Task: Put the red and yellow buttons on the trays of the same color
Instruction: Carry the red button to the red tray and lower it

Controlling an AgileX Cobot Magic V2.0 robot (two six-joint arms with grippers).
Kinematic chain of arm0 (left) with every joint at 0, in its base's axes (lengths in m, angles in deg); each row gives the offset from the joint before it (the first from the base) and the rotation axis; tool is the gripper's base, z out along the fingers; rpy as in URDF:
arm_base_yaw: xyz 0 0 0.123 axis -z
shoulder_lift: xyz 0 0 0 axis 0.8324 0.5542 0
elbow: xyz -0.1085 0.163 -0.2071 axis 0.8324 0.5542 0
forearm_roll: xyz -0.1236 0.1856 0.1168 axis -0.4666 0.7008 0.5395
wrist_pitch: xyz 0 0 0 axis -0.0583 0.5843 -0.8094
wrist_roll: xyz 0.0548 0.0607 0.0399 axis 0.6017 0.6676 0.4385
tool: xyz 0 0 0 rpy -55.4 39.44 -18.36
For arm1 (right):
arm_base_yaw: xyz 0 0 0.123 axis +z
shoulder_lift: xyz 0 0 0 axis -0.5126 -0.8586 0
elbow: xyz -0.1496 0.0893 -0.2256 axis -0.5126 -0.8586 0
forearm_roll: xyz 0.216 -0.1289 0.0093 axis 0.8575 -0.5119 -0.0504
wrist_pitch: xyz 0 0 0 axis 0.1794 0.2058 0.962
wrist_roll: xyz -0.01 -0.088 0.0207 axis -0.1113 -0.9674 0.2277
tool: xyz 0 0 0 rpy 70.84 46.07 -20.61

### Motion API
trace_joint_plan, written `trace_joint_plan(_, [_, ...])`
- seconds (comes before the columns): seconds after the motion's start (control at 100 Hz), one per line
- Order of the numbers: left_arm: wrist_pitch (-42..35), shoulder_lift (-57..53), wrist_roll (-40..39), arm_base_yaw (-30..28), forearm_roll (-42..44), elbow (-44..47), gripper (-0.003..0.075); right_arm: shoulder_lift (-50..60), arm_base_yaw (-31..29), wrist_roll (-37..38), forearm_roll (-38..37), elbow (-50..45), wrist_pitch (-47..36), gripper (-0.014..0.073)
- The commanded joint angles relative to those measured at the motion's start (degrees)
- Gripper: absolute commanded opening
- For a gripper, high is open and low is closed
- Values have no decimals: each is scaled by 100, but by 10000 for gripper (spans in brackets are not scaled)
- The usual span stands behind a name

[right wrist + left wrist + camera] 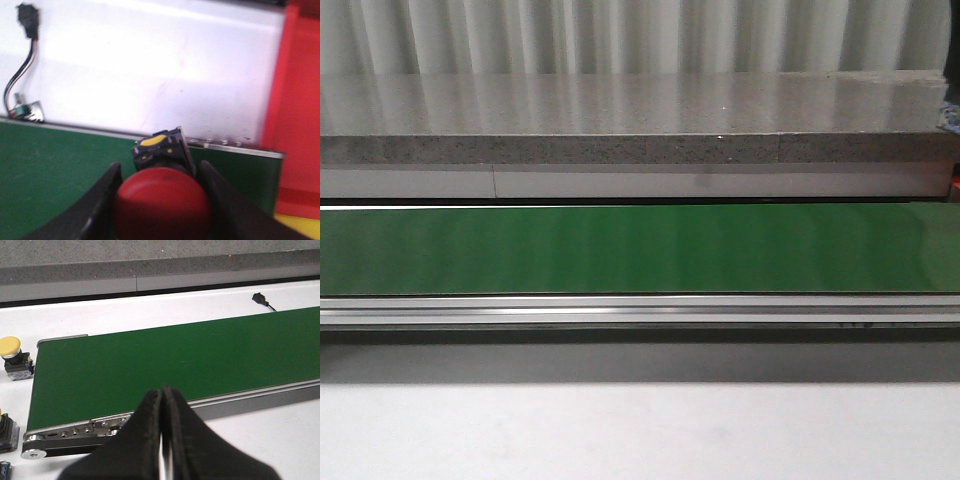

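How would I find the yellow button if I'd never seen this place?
Find the long green conveyor belt on the white table. Go to its end: the yellow button stands just off that end on the table, on a small black and grey block. Its round yellow cap sets it apart from the darker parts nearby.

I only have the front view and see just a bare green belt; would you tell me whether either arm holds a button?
Observer: Yes, the right gripper is shut on a red button.
Operator: Thanks. Is a tray near it?
Observer: A red tray lies just past the belt end.
Operator: And the left arm?
Observer: The left gripper is shut and empty; a yellow button stands beside the belt's other end.
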Motion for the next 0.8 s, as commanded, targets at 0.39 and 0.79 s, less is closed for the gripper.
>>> trace_joint_plan(0.39, [-394,31,12,41,-86,-167,-20,-73,-1558,306,-37,220,-593,151])
trace_joint_plan(0.79, [-394,31,12,41,-86,-167,-20,-938,-1897,311,173,557,-859,151])
